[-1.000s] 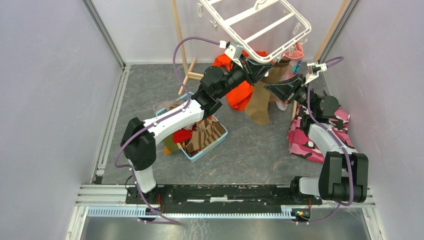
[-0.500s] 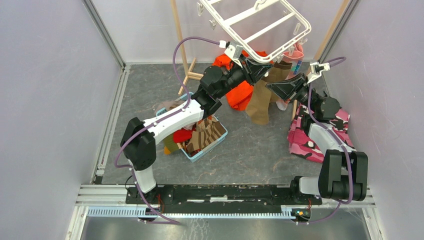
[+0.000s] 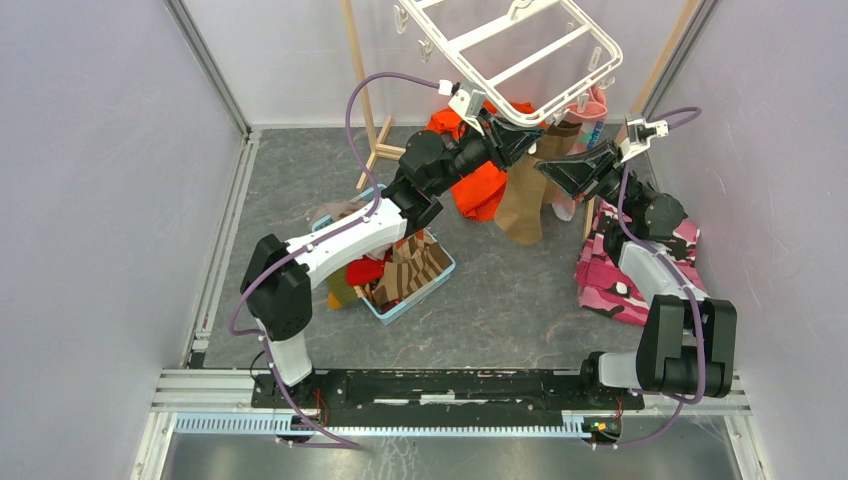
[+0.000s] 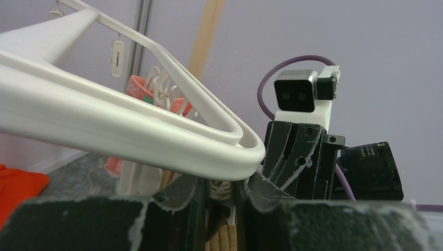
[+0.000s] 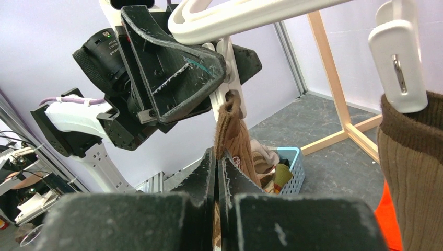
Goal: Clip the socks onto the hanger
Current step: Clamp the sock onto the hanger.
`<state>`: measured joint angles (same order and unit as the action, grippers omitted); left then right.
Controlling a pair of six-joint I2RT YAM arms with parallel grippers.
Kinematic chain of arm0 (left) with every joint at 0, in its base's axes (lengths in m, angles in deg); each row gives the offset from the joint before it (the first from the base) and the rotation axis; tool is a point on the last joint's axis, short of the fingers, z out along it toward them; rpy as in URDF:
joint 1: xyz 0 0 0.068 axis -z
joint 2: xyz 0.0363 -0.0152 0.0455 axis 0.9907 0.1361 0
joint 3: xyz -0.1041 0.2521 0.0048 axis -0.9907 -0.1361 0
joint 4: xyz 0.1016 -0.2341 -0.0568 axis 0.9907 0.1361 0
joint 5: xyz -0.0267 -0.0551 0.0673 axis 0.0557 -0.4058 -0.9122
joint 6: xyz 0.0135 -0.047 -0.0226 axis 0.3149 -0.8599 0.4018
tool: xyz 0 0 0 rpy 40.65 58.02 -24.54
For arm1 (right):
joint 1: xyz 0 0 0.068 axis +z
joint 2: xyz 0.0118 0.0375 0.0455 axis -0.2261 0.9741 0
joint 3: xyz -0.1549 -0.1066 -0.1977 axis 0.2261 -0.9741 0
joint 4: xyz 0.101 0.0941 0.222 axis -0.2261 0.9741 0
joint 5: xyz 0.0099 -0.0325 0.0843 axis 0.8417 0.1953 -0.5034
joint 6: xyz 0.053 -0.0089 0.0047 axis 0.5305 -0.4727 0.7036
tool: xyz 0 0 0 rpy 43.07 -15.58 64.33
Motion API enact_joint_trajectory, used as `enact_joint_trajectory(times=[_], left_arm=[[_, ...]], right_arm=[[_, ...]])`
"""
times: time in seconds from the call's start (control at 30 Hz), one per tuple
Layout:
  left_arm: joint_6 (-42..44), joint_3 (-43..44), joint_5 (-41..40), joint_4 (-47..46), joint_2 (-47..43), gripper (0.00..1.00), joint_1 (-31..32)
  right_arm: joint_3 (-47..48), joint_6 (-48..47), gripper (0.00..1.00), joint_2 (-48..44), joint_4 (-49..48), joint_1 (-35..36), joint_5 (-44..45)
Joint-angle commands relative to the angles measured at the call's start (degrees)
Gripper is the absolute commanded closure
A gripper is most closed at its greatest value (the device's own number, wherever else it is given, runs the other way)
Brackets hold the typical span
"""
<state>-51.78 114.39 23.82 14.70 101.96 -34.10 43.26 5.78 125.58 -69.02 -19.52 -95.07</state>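
The white hanger hangs at the back, tilted. My left gripper is shut on a small white clip under the hanger's near corner. My right gripper is shut on the cuff of a plain brown sock, whose top edge sits at that clip; the sock hangs down below. A second brown sock hangs from another clip. A pink sock hangs at the hanger's right edge.
A blue basket with several socks sits under the left arm. An orange garment lies behind the hanging sock. Pink camouflage cloth lies at the right. A wooden stand holds the hanger.
My right gripper has shifted slightly up and to the right, lifting the brown sock's cuff toward the clip. The left gripper has stayed on the clip.
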Motion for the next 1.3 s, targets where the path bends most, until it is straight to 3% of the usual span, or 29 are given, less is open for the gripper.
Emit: enact_joint_trajectory(times=[0.0,0.2,0.4,0.73,0.83,0.97,1.13,1.27], left_arm=[[-0.9,0.9,2.1,-2.7,-1.3,0.97,-0.3],[-1.5,1.4,2.5,-2.7,-1.0,0.93,-0.3],[-2.3,1.6,2.2,-2.3,-1.1,0.62,-0.3],[-2.4,0.5,1.4,-1.6,-2.2,0.28,-0.3],[-2.7,-0.9,0.9,-1.6,-3.2,0.18,-0.3],[-3.0,-3.8,-0.6,-0.8,-5.4,0.09,-0.3],[-1.6,-7.9,-3.6,1.6,-8.4,0.02,-0.3],[-0.1,-11.0,-5.4,4.1,-10.8,0.00,-0.3]], right_arm=[[2.9,1.8,1.00,0.5,-6.2,-0.3,-1.1],[2.9,0.4,1.00,0.9,-4.3,-0.3,-1.6],[2.7,-0.6,1.00,0.8,-3.3,-0.3,-1.8],[2.5,-1.7,0.98,0.5,-2.5,-0.3,-1.9],[2.3,-4.3,0.86,-0.1,0.8,-0.5,-2.2],[1.6,-13.0,0.62,-2.7,9.9,-0.7,-2.6],[3.0,-37.3,0.40,-9.0,38.4,-0.7,-0.8],[4.1,-52.4,0.34,-13.3,55.3,-1.0,0.9]])
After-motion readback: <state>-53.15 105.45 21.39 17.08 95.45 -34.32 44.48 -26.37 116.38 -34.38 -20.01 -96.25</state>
